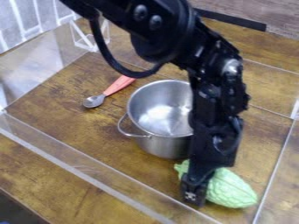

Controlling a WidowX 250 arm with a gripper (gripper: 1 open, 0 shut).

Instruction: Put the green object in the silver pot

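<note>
The green object [230, 192], a light green bumpy toy vegetable, lies on the wooden table at the bottom right, just in front of the silver pot [162, 116]. My black gripper [197, 186] points straight down over the vegetable's left end, its jaws open around or just beside that end; the arm hides the contact. The pot stands upright with nothing seen inside it, and its right side is hidden behind my arm.
A small spoon with a red handle [108, 90] lies left of the pot. Clear plastic walls [70, 157] border the table at the front and left. A white wire frame [91, 35] stands at the back left.
</note>
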